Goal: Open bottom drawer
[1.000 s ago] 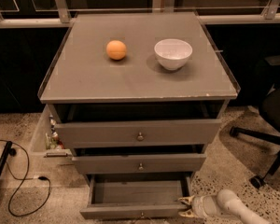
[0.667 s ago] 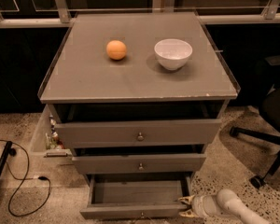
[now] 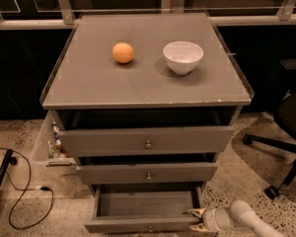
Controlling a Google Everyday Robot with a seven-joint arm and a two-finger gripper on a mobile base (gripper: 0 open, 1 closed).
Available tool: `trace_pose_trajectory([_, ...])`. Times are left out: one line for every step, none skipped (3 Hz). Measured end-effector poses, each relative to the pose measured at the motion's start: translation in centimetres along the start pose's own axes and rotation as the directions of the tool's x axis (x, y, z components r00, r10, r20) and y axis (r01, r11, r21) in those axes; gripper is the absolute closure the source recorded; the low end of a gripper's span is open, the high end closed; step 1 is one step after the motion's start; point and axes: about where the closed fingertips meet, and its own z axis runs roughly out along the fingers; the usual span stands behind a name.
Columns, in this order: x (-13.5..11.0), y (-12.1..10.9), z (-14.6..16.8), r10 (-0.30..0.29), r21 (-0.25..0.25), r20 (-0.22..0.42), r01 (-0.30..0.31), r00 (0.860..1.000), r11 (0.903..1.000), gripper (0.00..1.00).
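Hanging well out from the foot of the desk (image 3: 138,85), the bottom drawer (image 3: 145,206) looks as good as open. The end effector (image 3: 194,219) sits at its front right corner, fingers spread apart; a little more pulling seems left.

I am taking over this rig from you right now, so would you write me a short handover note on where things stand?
Gripper: low down at the right front corner of the bottom drawer, with the arm reaching in from the lower right. I cannot tell whether it is gripping the drawer.
Bottom drawer: pulled out further than the middle drawer and top drawer, with its inside in view.
Done: the bottom drawer is open.
Left: probably to pull a little more, then back the arm away.
On top: an orange and a white bowl, untouched.
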Motion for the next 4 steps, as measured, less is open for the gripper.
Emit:
trace_pose_trajectory([-0.1, 1.3, -0.4, -0.011, -0.021, 0.003, 0.011, 1.0, 0.9997, 0.84])
trace_pose_trajectory([-0.2, 1.2, -0.6, -0.011, -0.021, 0.003, 0.011, 1.0, 0.9997, 1.0])
trace_pose_trajectory([-0.4, 2.3, -1.0, -0.015, -0.027, 0.005, 0.016, 1.0, 0.9995, 0.81])
trace_pose_trajectory([-0.6, 2.3, -1.1, -0.015, -0.027, 0.005, 0.016, 1.0, 0.9995, 0.58])
